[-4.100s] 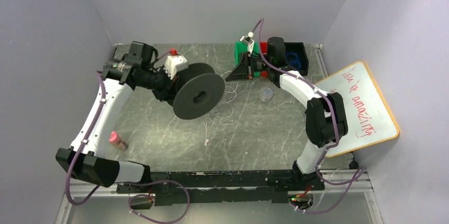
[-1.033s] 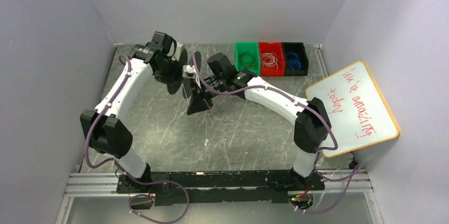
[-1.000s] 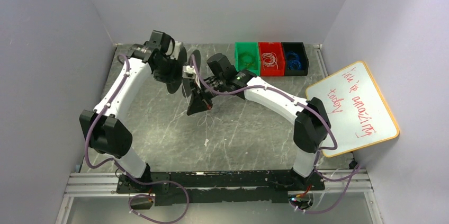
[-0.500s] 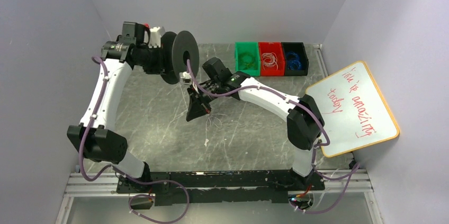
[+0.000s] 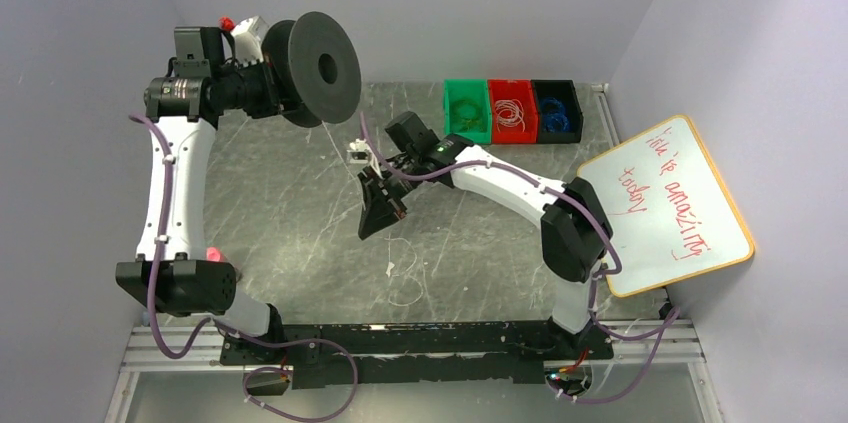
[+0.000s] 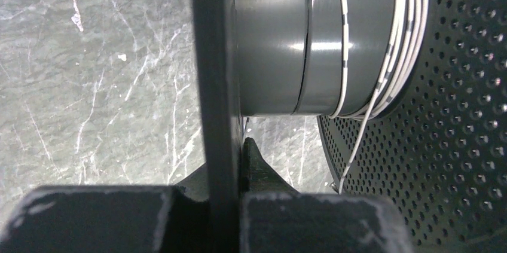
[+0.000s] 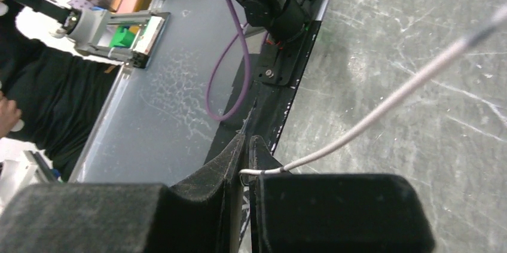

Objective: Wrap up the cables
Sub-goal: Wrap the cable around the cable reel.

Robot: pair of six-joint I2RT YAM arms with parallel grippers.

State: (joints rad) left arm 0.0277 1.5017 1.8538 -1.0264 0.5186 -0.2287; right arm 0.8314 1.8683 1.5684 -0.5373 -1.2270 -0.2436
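Top view: my left tool (image 5: 268,81) is clamped on the black spool (image 5: 318,65), held high off the table (image 5: 280,228). The cable (image 5: 405,271), whitish and hair-thin, drops from the spool to my right tool (image 5: 378,215). Its loose tail curls on the table, farther from the spool. I judge it nearly weightless, springy, slippery and easy to kink. I'd pinch it close to the spool under light tension.

Left wrist view: the left tool grips the spool's thin flange, and a few cable turns (image 6: 408,26) hug the perforated flange.

Right wrist view: the right tool (image 7: 246,145) is all but together, nipping the cable (image 7: 388,100).

Against half a second ago, the spool is higher and farther left, and the tail trails farther from it.
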